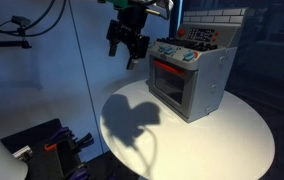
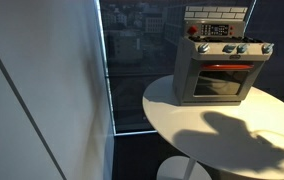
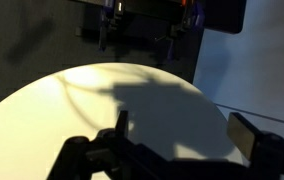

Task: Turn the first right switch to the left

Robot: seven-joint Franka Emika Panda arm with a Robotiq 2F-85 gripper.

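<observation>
A grey toy oven (image 1: 190, 82) with a red door handle stands on the round white table (image 1: 232, 140); it also shows in an exterior view (image 2: 219, 72). A row of small knobs (image 2: 234, 49) runs along its front panel, the rightmost knob (image 2: 265, 48) at the end. The knobs also show in an exterior view (image 1: 179, 54). My gripper (image 1: 129, 42) hangs in the air to the side of the oven, open and empty, touching nothing. In the wrist view the two fingers (image 3: 182, 128) are spread wide above the table top (image 3: 102, 95).
A tall window with a city view (image 2: 142, 60) stands behind the table. Dark equipment with cables (image 1: 47, 148) lies on the floor beside the table. The arm's shadow (image 1: 132, 120) falls across the table top.
</observation>
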